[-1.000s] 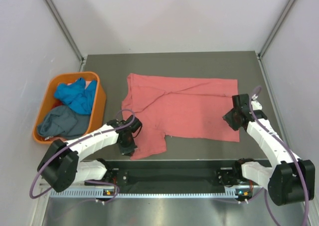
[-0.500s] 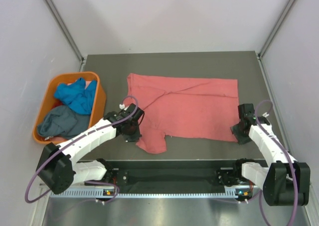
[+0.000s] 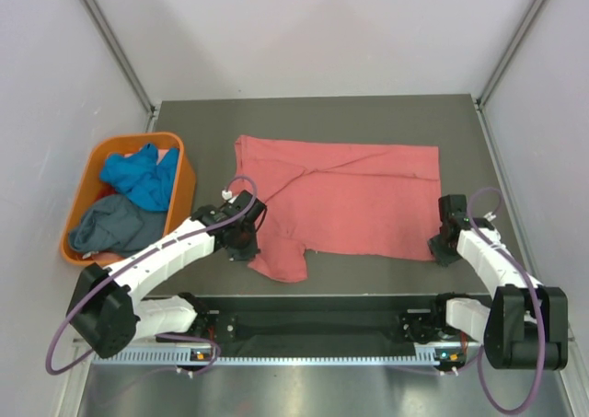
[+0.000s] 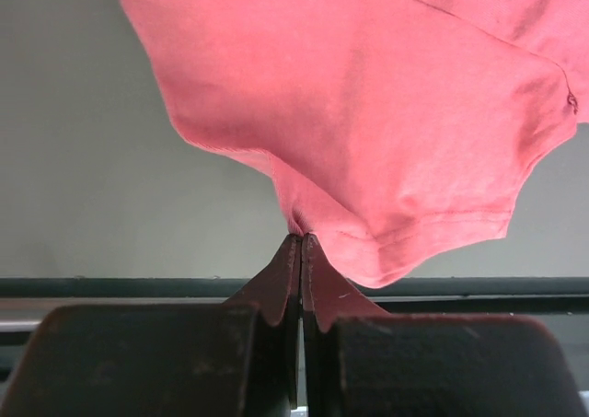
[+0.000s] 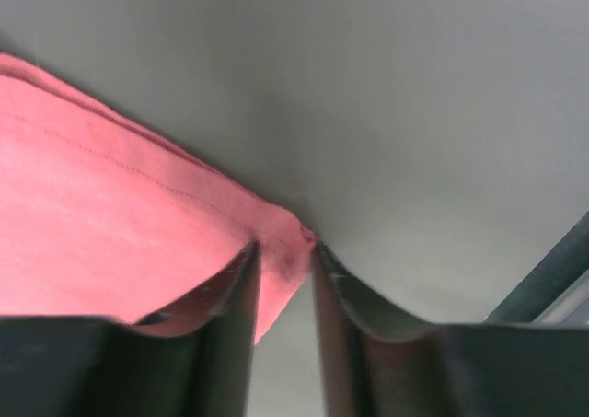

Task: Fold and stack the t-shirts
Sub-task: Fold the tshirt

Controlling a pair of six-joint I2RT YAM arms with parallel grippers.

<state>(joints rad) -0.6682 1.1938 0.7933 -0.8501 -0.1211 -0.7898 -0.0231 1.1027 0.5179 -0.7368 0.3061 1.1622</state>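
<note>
Pink t-shirt (image 3: 350,196) lies spread mid-surface (image 3: 368,118); blue t-shirt (image 3: 138,176) and grey t-shirt (image 3: 115,225) sit in the orange tub (image 3: 189,191) at left. Left hand (image 4: 301,237) is pinched tight on the near sleeve (image 3: 281,262). Right hand (image 5: 285,251) is narrow, w/ the hem corner (image 5: 276,237) between its fingers; can't tell if it's clamped. Risk: such a thin bite could slip on lifting, so the fold goes skewed.

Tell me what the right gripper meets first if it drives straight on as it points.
The right gripper meets the corner of the salmon-pink t-shirt, lying between its jaws; behind it, probably the grey table, though depth is unclear.
</note>
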